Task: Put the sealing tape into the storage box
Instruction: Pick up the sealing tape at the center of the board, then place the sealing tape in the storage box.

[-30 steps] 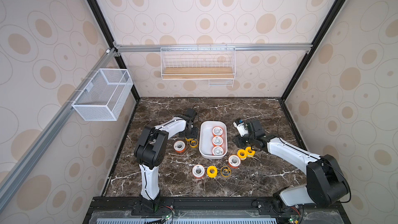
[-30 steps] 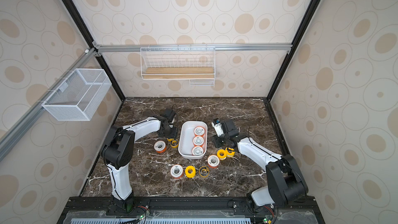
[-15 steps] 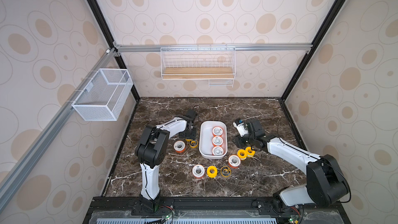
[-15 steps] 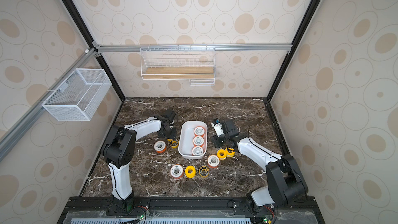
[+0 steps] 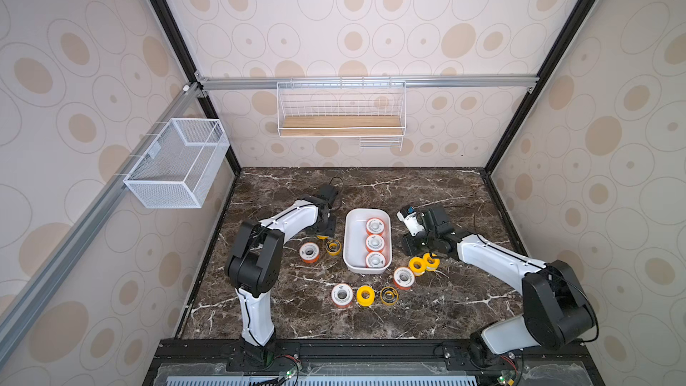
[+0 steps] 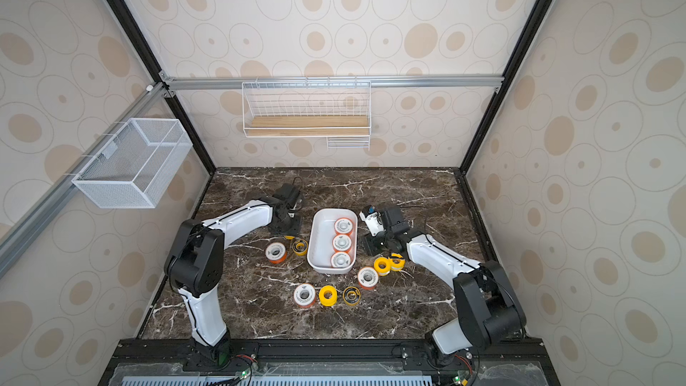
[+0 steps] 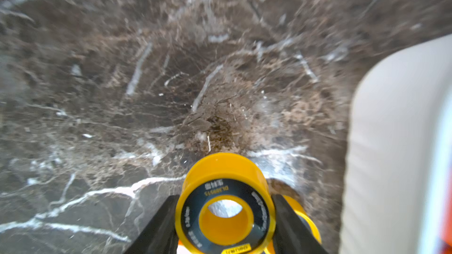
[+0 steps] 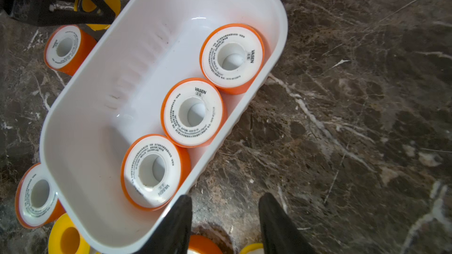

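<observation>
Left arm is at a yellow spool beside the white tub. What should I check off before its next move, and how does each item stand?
1. Grip of the left gripper on the yellow spool: ok, a finger presses each side.
2. Spool lifted off the table: cannot tell.
3. Room in the storage box: ok, three white-faced spools line one side and the other side is bare.
4. State of the right gripper: ok, open and empty, beside the box.
5. Task finished: not ok, loose spools lie outside the box.
</observation>
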Robot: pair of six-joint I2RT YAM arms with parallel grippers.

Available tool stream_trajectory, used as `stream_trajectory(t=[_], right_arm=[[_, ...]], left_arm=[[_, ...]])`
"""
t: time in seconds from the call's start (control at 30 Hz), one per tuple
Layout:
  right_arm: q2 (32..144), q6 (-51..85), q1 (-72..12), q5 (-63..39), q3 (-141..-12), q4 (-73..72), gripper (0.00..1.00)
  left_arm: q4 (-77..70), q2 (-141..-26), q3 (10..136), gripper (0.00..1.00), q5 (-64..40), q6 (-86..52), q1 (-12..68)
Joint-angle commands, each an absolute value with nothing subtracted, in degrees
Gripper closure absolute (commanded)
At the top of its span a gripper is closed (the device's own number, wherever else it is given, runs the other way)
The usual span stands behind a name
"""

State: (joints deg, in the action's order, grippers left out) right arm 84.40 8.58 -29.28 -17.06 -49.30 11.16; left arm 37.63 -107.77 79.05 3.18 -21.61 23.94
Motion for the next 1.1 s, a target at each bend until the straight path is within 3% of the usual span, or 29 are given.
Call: stream_trajectory(t=[0.0, 0.5, 1.07], right_arm=[[86.0, 9.2, -29.1, -21.3, -51.7, 11.1, 0.50], [97.7, 19.4, -28.0, -17.3, -65.3, 21.0, 0.54], [102.2, 18.8, -28.0, -21.3, -67.5, 20.4, 0.63]], left_arm=[[39.8, -104.7, 83.0, 0.43, 2.8, -21.3, 24.6], [43.2, -105.7, 91.7, 0.44, 0.4, -20.0, 29.5], [48.2, -116.9, 102.5, 0.44, 1.7, -15.1, 35.0]])
